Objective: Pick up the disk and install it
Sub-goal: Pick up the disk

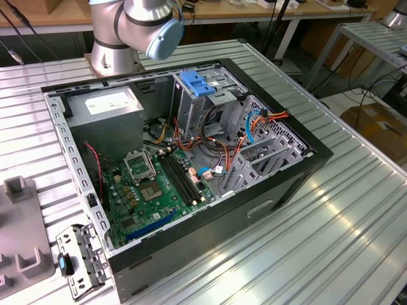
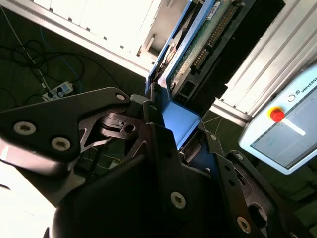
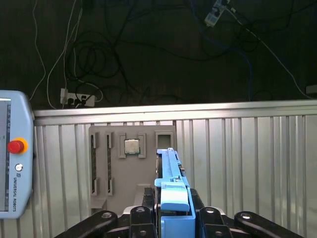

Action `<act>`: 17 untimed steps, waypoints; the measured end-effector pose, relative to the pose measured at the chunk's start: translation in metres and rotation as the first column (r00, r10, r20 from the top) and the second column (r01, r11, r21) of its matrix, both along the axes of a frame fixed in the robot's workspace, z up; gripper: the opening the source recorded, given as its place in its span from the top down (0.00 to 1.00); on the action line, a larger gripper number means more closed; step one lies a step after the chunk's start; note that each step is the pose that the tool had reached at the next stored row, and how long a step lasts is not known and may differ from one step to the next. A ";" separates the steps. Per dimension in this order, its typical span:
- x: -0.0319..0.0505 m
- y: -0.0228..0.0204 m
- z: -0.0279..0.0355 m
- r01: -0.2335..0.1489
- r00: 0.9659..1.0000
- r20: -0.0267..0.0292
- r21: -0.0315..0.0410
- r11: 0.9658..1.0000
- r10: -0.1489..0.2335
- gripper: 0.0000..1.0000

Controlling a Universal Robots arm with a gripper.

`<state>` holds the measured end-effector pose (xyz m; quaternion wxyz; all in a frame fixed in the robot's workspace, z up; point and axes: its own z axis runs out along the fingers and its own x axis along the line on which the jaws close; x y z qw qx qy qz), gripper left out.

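Holding the disk (image 3: 173, 188) on edge, the gripper (image 3: 173, 220) is closed on its near end. In both wrist views the jaws clamp the blue side rails, and the second wrist view shows the drive's green circuit board (image 2: 198, 47). We judge the step in hand to be the carry. It calls for a square, firm grip, so the rails can meet the drive cage (image 1: 187, 108) — upper centre of the exterior view — without tilt, clear of the orange cables (image 1: 219, 149) inside the open computer case (image 1: 267, 197) on the ribbed table (image 1: 356, 222).
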<state>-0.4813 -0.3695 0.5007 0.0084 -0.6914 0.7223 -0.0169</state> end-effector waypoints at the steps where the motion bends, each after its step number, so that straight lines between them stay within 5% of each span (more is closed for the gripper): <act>1: 0.0000 0.0000 0.0010 0.000 1.000 0.000 0.000 1.000 0.000 0.63; 13: 0.0000 0.0000 0.0147 0.000 1.000 0.000 0.000 1.000 0.000 0.63; 17: 0.0000 0.0000 0.0148 0.000 1.000 0.000 0.000 1.000 0.000 0.63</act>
